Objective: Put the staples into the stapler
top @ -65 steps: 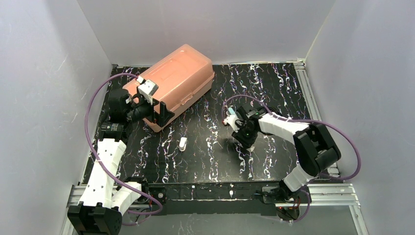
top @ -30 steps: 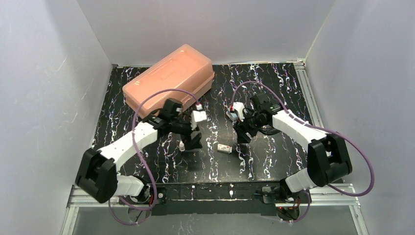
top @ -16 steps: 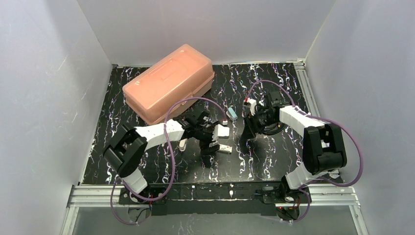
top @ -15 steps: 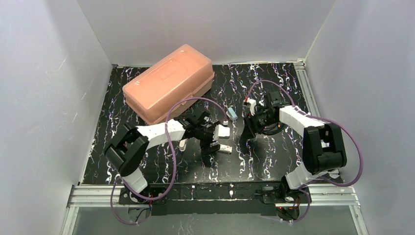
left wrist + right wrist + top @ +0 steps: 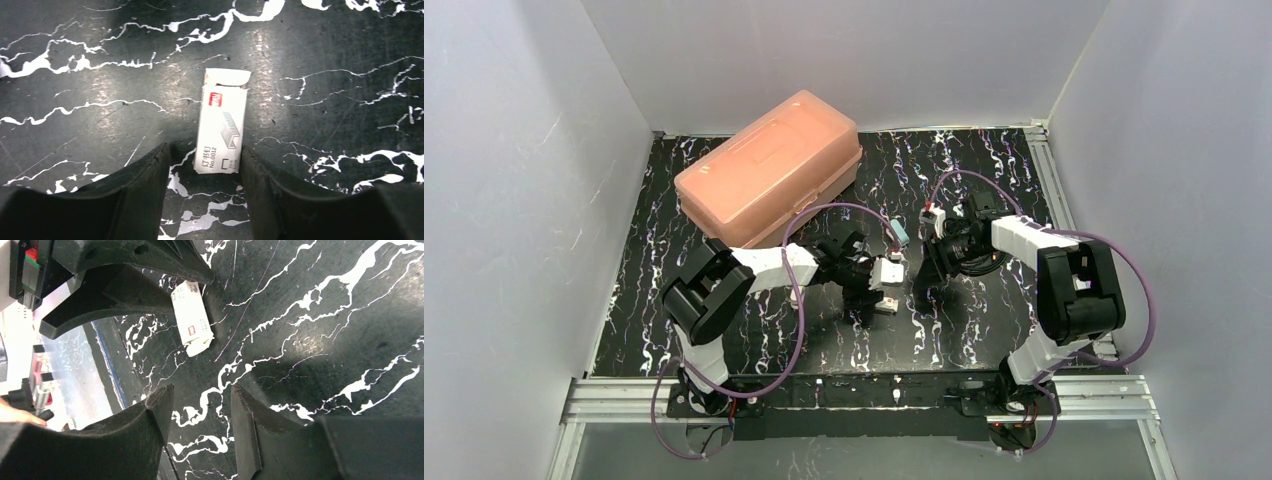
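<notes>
The staple box [image 5: 222, 130] is a small white carton with a red mark, a drawing of staples and its far flap open. It lies flat on the black marbled table [image 5: 325, 60]. The left hand [image 5: 205, 149] straddles its near end, half open, with a gap at one finger. The right hand [image 5: 200, 389] hovers nearby, parted and empty. The stapler cannot be made out.
</notes>
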You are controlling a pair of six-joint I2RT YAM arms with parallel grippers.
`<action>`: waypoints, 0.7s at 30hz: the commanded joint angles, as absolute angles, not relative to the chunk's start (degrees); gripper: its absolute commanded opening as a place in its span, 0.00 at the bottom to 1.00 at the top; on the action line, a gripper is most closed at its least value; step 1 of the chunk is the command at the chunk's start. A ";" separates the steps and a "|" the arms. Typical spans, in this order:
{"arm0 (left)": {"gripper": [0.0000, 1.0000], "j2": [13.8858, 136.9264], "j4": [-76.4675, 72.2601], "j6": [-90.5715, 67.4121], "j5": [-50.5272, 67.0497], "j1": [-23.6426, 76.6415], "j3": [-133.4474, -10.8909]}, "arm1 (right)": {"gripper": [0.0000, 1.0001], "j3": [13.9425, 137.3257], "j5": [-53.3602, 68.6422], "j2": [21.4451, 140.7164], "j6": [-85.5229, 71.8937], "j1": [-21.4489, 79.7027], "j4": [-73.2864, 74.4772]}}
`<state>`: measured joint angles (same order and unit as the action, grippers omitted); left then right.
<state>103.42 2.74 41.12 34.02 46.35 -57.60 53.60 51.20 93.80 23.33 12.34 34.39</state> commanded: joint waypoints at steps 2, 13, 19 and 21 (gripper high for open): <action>0.46 102.12 -2.58 38.25 30.87 46.67 -54.93 | 0.52 52.50 54.44 95.68 20.84 12.04 31.80; 0.31 101.51 -7.75 26.45 22.07 46.78 -51.21 | 0.48 53.38 57.29 104.19 18.95 12.47 26.52; 0.37 100.58 -9.58 23.05 20.66 47.60 -49.38 | 0.48 53.40 56.16 104.43 18.17 12.69 25.07; 0.45 100.77 -9.59 21.72 20.27 47.68 -49.68 | 0.49 53.19 55.63 104.37 17.73 12.90 24.62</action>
